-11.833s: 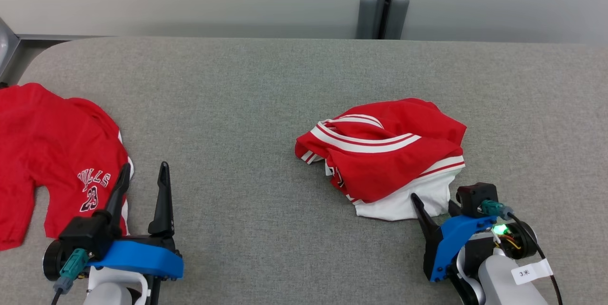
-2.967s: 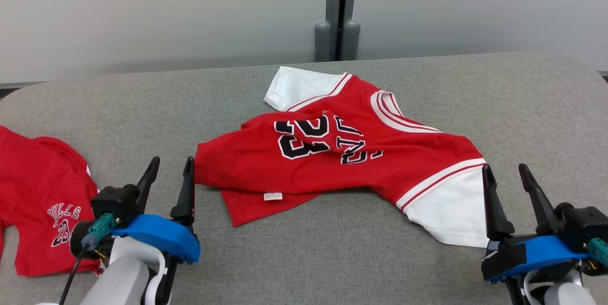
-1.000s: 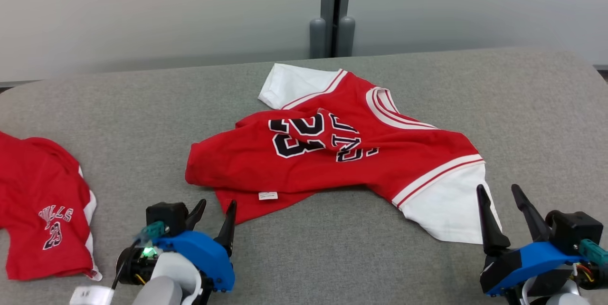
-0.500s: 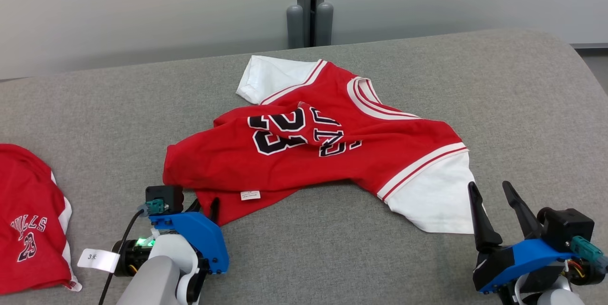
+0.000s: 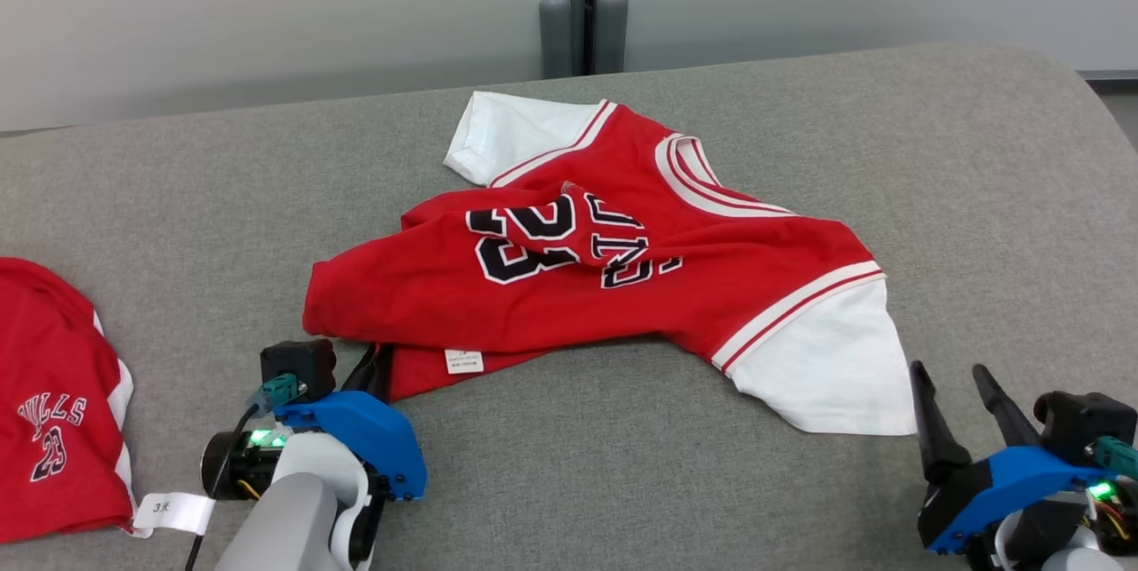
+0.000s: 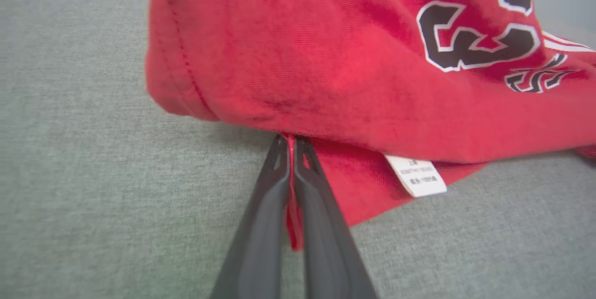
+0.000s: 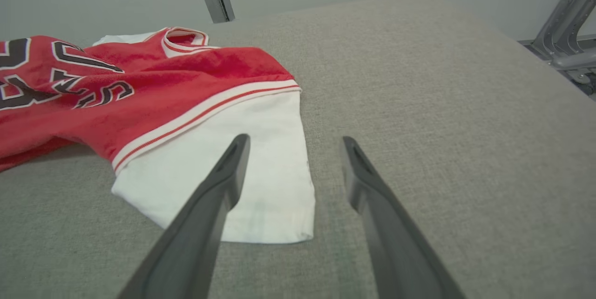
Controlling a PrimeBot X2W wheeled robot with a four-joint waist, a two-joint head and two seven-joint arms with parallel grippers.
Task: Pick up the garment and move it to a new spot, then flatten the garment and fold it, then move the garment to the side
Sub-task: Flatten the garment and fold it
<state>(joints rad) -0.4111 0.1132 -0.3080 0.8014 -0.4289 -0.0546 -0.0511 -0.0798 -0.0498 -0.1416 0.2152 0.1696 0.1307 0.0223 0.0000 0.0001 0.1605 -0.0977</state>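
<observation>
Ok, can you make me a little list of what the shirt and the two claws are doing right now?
garment: red jersey, rumpled, number showing, on the grey table
left claw: shut on the jersey's lower red edge
right claw: open, near the white sleeve, holding nothing
also there: other red garment at the table's left

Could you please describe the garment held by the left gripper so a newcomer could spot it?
In the middle of the grey table lies a rumpled red jersey, its near hem pinched by the left gripper. Unlike the other red garment at the table's left edge, it has white sleeves.
</observation>
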